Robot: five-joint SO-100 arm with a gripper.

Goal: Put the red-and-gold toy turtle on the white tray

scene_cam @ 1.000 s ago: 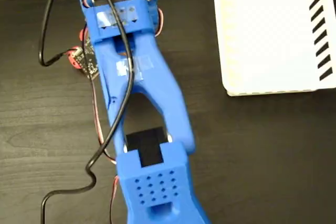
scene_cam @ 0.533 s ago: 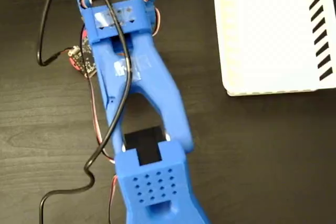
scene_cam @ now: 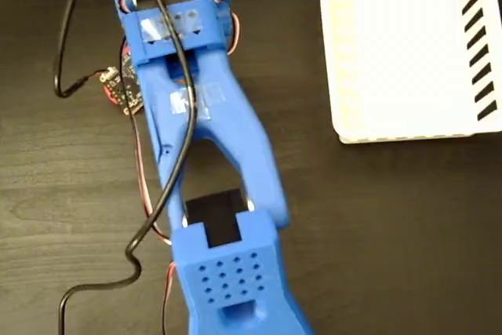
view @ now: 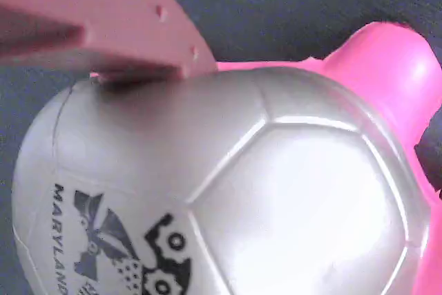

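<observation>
On my wrist camera the turtle point(view: 228, 191) fills almost the whole picture: a pale, shiny domed shell with seam lines and a black printed mark reading "MARYLAN…" at the lower left, and a bright pink limb or head sticking out at the upper right. A pink-looking finger point(view: 117, 25) of the gripper comes in from the upper left and its tip rests right against the top of the shell. I see only that one finger, so I cannot tell whether the gripper is wide, narrow or gripping the toy. Dark bench surface shows behind the turtle along the top edge.

From the fixed view I cannot see the turtle; the blue arm point(scene_cam: 212, 139) runs from the bottom edge up toward the upper left of the bench point(scene_cam: 392, 233) and covers that spot. A small circuit board point(scene_cam: 124, 88) with red beside it sits at the arm's left side, and a black cable point(scene_cam: 161, 194) loops over the arm and down to the lower left. The tray point(scene_cam: 408, 49), white with black stripes on its top and right rims, lies at the bench's upper right corner, well apart from the arm.
</observation>
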